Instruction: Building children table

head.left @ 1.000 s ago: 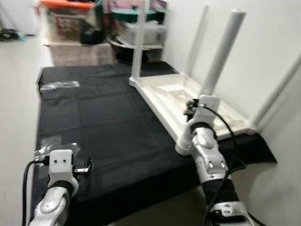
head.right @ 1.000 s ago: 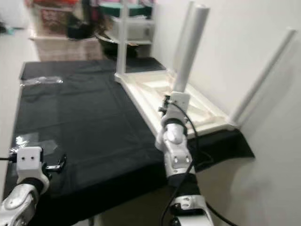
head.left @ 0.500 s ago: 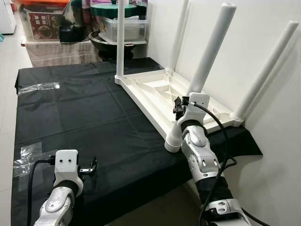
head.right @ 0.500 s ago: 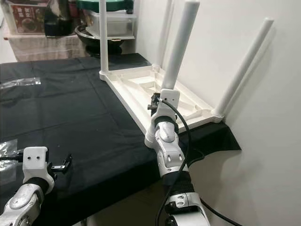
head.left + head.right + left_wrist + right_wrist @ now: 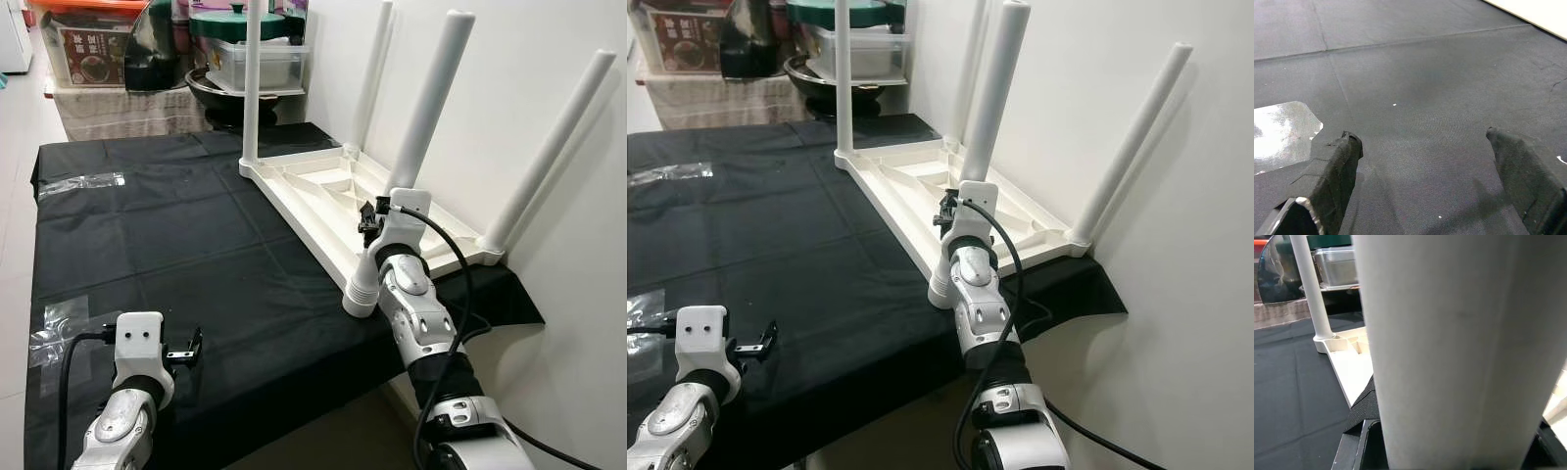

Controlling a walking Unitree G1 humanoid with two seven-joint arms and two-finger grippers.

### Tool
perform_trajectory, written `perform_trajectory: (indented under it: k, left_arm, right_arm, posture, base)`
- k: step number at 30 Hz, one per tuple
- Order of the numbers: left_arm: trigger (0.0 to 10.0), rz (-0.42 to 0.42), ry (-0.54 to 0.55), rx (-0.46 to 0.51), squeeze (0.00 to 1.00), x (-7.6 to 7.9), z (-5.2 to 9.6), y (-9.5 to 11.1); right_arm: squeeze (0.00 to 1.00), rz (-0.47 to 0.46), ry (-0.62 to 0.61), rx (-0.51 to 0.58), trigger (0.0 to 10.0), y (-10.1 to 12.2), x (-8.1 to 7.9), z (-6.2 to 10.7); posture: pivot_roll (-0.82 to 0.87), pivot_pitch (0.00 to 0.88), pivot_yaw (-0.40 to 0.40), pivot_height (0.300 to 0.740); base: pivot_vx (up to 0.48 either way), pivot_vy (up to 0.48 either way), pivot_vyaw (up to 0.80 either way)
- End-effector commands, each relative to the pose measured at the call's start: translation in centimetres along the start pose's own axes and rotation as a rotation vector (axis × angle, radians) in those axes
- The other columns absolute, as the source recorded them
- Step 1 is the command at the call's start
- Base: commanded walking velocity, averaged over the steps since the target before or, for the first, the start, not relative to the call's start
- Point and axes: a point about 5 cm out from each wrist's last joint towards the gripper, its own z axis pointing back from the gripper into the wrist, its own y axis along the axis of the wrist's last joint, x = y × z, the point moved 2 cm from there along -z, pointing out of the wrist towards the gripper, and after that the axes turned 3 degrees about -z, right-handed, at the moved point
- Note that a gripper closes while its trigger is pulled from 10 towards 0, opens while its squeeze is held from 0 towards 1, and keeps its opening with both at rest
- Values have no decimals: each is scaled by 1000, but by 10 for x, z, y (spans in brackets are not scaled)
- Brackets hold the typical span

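While the white table (image 5: 338,191) lies upside down at centre right of the frame on a black cloth (image 5: 176,235), the right end effector (image 5: 377,217) is pinched around the near leg (image 5: 426,103), low down near its base. At lower left, the left end effector (image 5: 1425,161) hovers over the cloth, fingers (image 5: 1334,166) spread, beside some clear tape (image 5: 59,323).

the white plastic children's table (image 5: 323,191) lies upside down on the black cloth, its ribbed underside facing up, close along the wall. four round white legs stand up from its corners: the near leg (image 5: 416,137), the near-wall leg (image 5: 549,147), the far leg (image 5: 252,78), the far-wall leg (image 5: 370,69).
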Motion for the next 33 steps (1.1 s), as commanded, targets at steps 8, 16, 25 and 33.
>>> perform_trajectory:
  k: [8,16,25,33]
  left_arm:
    - [10000,-7,-8,-6,0,3,0,-3]
    - [10000,-9,-11,-5,0,3,-1,-2]
    - [10000,-11,-12,-4,0,3,-2,-2]
    - [10000,-11,-15,-2,0,3,-3,-2]
  right_arm:
    - [0,16,-54,-227,10000,-56,17,9]
    - [0,16,-52,-230,10000,-56,17,7]
    - [0,13,-61,-228,10000,-56,19,7]
    - [0,14,-61,-220,10000,-52,19,6]
  posture:
    - [84,0,-111,740]
    - [84,0,-108,740]
    - [80,0,-105,740]
    - [78,0,-103,740]
  base:
    - [0,0,0]
    - [0,0,0]
    - [0,0,0]
    - [0,0,0]
